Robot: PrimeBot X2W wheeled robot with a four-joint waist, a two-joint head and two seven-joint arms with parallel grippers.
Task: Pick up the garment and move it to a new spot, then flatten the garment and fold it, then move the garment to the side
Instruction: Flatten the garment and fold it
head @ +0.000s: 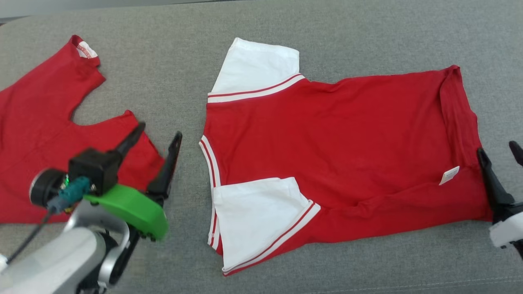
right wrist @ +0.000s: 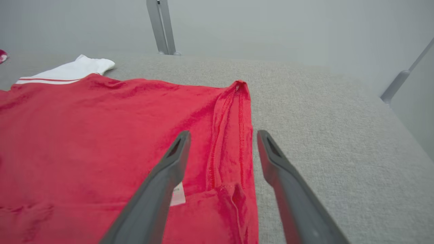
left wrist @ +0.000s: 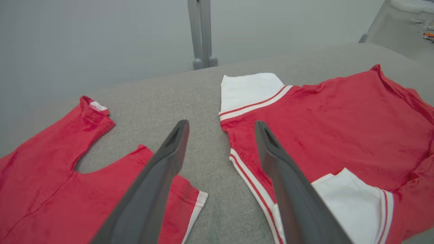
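We see the red cloth shirt [head: 327, 143] with white, red-striped sleeves lying on grey woven upholstery [head: 171, 61] — our left gripper [head: 159, 130] and right gripper [head: 498, 148] both spread wide, empty.

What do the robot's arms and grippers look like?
The left gripper has two long dark fingers, a black block, a green curved cover and a teal plug with a dark cable, on a silver forearm. The right gripper has matching fingers and a white wrist.
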